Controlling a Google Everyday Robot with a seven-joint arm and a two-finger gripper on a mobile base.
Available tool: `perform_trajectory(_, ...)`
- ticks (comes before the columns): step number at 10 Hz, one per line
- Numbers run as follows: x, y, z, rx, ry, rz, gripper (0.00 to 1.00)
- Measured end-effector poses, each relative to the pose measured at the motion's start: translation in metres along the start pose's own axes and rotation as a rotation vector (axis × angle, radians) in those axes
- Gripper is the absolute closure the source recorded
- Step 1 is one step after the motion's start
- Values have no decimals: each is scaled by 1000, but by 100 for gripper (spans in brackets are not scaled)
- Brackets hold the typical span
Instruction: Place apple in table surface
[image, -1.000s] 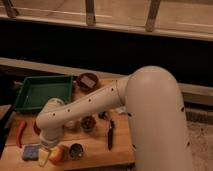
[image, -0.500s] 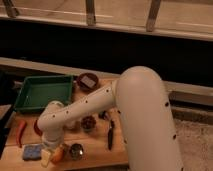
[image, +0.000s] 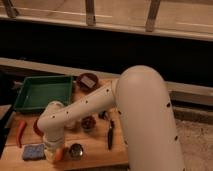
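Hand (image: 52, 151) low over table surface (image: 95, 154), apple (image: 60, 154) just beside it, grip state unclear

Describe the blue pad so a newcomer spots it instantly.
Find the wooden slatted table, then its front-left corner. There, just left of the gripper, lies the blue pad: flat, rectangular and blue, unlike the thin red chili pepper behind it.

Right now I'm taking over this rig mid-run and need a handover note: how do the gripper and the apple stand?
Gripper: down at the near left corner of the table surface, between a blue sponge and a small dark round item.
Apple: low beside the gripper, mostly hidden; cannot tell if it rests on the wood.
Done: gripper is down at the apple.
Left: close on the apple, lift it, place it on the table surface.
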Motion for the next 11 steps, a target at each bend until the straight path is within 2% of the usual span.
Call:
perform_trajectory(2, -1, 1, 0, -8, -17, 7, 79)
perform_trajectory(4, -1, 0, -1, -23, -43, 20, 96)
perform_trajectory(5, 0, -2, -3, -25, -53, 26, 100)
perform_trajectory(8, -4, -1, -13, -22, -64, 18, 100)
perform_trajectory(10, -6, -1, -34, -18, -71, 13, 100)
perform_trajectory(11, -7, -3, -51, -19, -78, 7, 100)
